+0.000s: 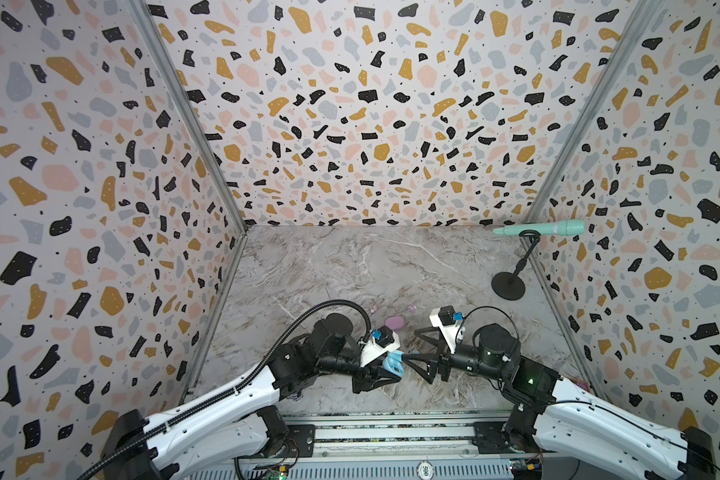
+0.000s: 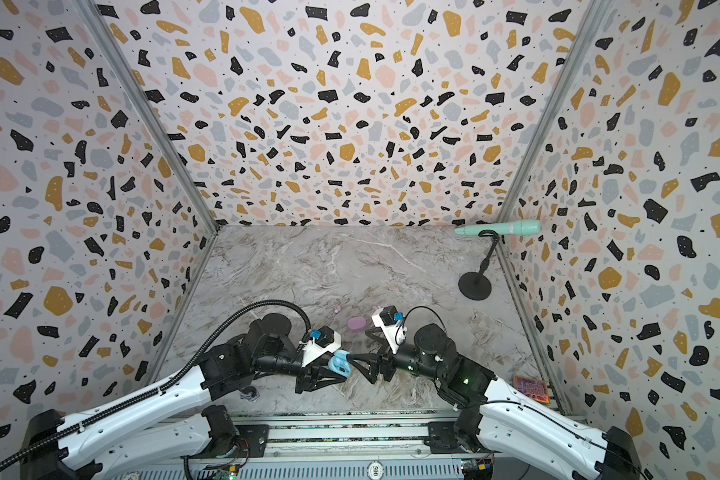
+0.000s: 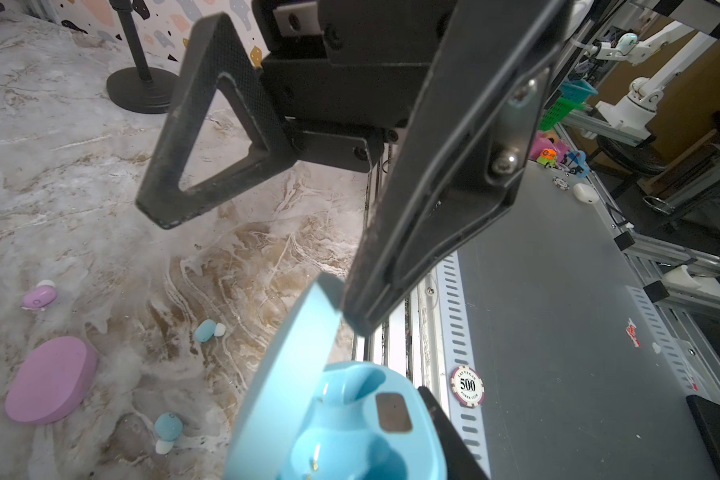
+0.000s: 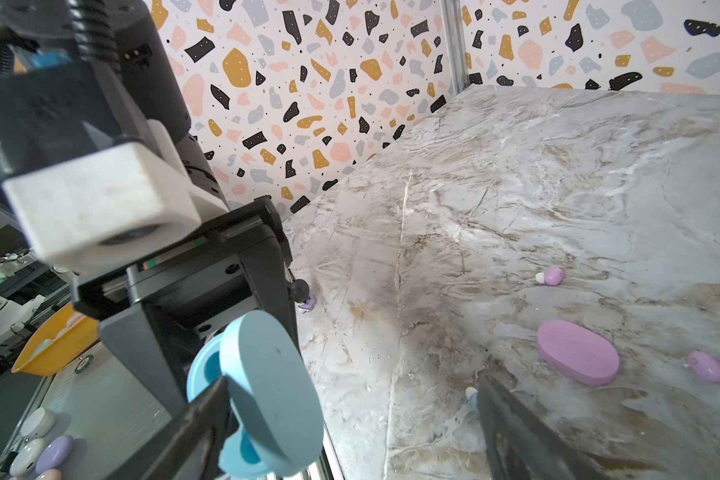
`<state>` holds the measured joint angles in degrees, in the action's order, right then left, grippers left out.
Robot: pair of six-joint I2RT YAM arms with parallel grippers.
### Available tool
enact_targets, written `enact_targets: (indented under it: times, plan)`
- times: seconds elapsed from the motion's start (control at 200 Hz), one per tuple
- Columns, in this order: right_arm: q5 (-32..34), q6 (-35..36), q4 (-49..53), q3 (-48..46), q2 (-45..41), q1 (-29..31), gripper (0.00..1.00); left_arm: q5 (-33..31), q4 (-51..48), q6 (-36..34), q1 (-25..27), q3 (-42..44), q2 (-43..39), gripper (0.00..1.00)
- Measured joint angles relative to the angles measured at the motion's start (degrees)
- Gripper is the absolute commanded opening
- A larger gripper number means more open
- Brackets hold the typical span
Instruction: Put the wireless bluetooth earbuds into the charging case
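My left gripper (image 1: 385, 372) is shut on the base of a pale blue charging case (image 1: 393, 363), held above the table's front. Its lid (image 3: 283, 374) stands open and both wells (image 3: 362, 424) are empty. My right gripper (image 1: 412, 345) is open. One of its fingers (image 4: 208, 411) sits between lid and base, against the lid. Two blue earbuds (image 3: 208, 330) (image 3: 167, 430) lie on the marble beneath. Pink earbuds (image 4: 551, 276) (image 4: 709, 368) lie beside a closed pink case (image 4: 578, 351).
A mint handle on a black stand (image 1: 508, 284) occupies the back right corner. A metal rail (image 1: 391, 432) with a poker chip (image 3: 467, 385) runs along the front edge. A red square item (image 2: 531, 388) lies at the front right. Patterned walls enclose three sides.
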<state>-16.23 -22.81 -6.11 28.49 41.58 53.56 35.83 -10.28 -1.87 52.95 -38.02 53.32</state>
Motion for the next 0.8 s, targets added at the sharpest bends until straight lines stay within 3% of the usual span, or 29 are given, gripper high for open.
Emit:
enact_targets:
  times: [0.796]
  plan:
    - [-5.6,1.5,0.5,0.9,4.1,-0.2,0.46,1.6,1.6,0.0,0.2,0.0,-0.5,0.00]
